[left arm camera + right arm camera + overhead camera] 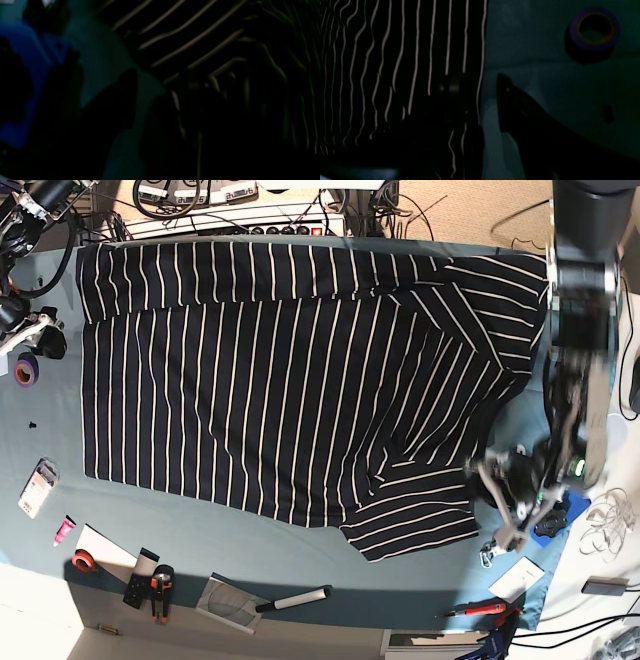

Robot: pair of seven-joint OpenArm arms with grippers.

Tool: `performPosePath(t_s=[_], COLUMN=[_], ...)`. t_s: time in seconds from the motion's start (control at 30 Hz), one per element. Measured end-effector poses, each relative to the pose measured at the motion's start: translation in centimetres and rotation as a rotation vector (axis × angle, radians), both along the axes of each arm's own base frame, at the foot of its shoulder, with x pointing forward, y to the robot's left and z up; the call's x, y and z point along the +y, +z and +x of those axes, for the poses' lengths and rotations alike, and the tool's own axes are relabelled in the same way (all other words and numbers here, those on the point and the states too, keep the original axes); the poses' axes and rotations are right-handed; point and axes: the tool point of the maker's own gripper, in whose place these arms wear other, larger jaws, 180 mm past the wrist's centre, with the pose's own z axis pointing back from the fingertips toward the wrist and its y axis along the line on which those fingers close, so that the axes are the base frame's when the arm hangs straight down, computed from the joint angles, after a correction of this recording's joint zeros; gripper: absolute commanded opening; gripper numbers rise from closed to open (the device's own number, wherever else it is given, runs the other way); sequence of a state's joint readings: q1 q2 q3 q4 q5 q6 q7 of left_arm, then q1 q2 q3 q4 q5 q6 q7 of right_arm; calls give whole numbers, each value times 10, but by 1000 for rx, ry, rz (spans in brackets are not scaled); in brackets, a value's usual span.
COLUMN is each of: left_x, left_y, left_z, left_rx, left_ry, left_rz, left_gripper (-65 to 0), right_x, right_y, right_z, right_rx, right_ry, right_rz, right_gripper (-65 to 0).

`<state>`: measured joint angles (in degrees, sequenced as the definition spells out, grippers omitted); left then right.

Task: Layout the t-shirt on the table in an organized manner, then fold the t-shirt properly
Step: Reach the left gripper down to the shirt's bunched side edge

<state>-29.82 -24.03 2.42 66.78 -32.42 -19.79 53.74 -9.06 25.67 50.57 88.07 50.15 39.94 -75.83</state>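
**A:** Which step am I in?

**B:** I judge it's the laying-out stage; the t-shirt lies mostly flat on the desk, but its sleeve at five o'clock is crumpled. No fold is made yet.

**A:** Nearest first: my left claw?

**B:** It sits low at four o'clock, just beside that sleeve's hem. It's blurred, but it is partly spread, not pinching cloth. The next move, I think, calls for drawing that sleeve outward and flat.

**A:** And the right claw?

**B:** Farther off at ten o'clock, beside the shirt's edge near a roll of tape. Its wrist view is dark, but this claw too is partly spread, not pinching cloth.
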Motion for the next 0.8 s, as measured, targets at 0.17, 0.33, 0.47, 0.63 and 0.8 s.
performPosePath(t_s=[0.17,0.33,0.47,0.63,0.8], left_x=[2,-11,-17,-17,-31], left_y=[-15,-28,-53,-59,-58], left_z=[19,29,27,31,29], left_rx=[36,57,108,109,89], left_ry=[60,47,87,113,45], left_rz=[-76,-93,-74,-67,-93], left_gripper=[-392,-392,-392,-396,-592], right_x=[0,0,0,0,1], right_y=[0,0,0,-1,0], right_z=[0,0,0,-1,0], right_rx=[0,0,3,6,-2], right_ry=[0,0,-1,0,3], right_rz=[0,0,-2,-1,6], right_gripper=[-444,-444,-444,-444,-444])
